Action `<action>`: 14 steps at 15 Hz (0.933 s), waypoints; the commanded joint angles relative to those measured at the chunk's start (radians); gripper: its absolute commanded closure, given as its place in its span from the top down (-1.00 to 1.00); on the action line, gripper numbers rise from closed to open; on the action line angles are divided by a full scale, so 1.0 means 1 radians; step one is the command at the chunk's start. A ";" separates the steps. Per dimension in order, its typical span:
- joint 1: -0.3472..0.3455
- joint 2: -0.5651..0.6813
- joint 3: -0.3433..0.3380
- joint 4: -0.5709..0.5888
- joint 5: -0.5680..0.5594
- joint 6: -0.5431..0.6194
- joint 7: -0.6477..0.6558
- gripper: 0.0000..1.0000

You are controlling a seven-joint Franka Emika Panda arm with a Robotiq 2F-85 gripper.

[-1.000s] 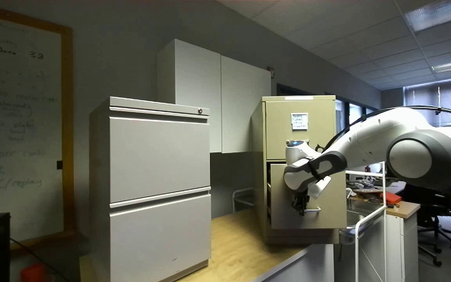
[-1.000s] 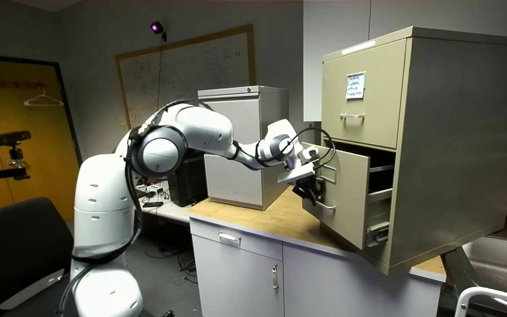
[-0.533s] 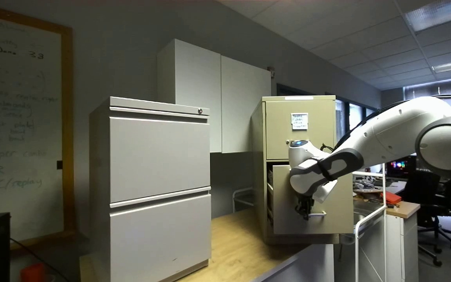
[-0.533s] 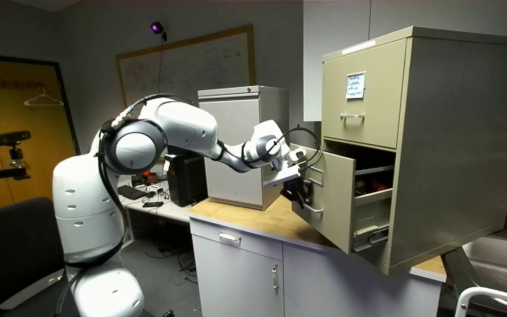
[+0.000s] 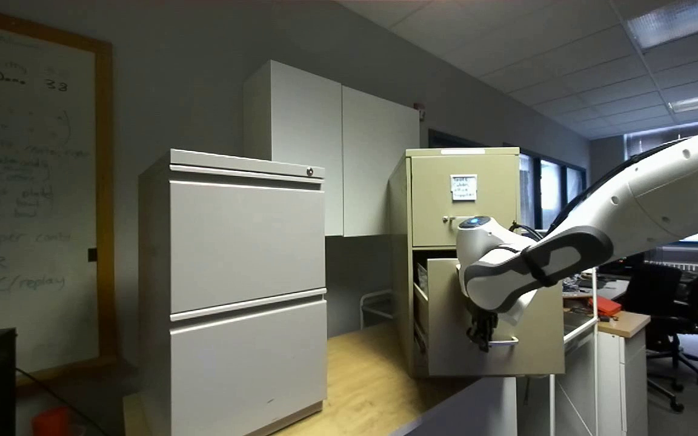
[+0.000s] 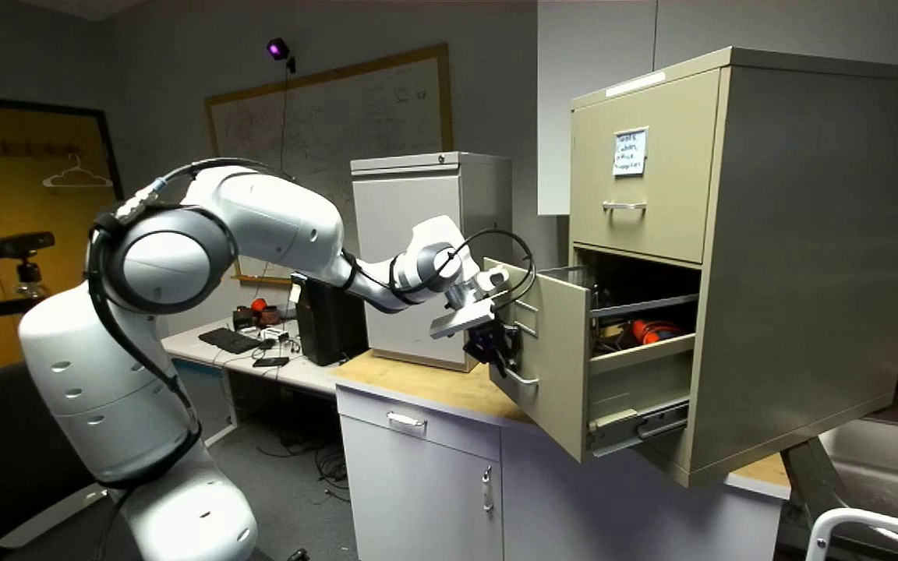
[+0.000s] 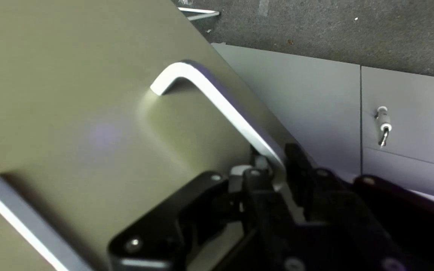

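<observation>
Now the lower drawer of tan painted metal (image 6: 562, 351) stands farther out of its tall tan metal filing cabinet (image 6: 807, 257) than a second ago, and the black two-fingered hand (image 7: 276, 155) has drawn back along with it. The hand is closed on one end of the bowed silver metal handle (image 7: 224, 106), a finger on either side of the bar, and the rest of the handle reaches out sideways from the hand. The grip looks the same through the whole pull, so it appears to be holding while the drawer slides.

Beyond the drawer's front from the hand, the gap has widened: a red-orange object (image 6: 655, 331), too hidden to name, shows inside where it was dark a second ago, and lower than the hand more of a grey metal slide rail (image 6: 652, 425) is bare. That suggests the drawer is running well on its rails. Above the hand, the upper tan metal drawer (image 6: 675, 171) stays flush, and well off to the hand's side the light grey metal cabinet (image 5: 246, 242) stands unmoved on the wood-topped table (image 5: 361, 375)
</observation>
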 commanded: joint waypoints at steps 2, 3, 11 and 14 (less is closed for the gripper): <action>0.059 -0.141 0.060 -0.188 0.059 -0.102 0.003 -0.90; 0.063 -0.164 0.069 -0.211 0.061 -0.105 0.013 -0.90; 0.125 -0.293 0.164 -0.329 0.091 -0.239 0.093 0.37; 0.165 -0.313 0.212 -0.364 0.104 -0.292 0.156 0.88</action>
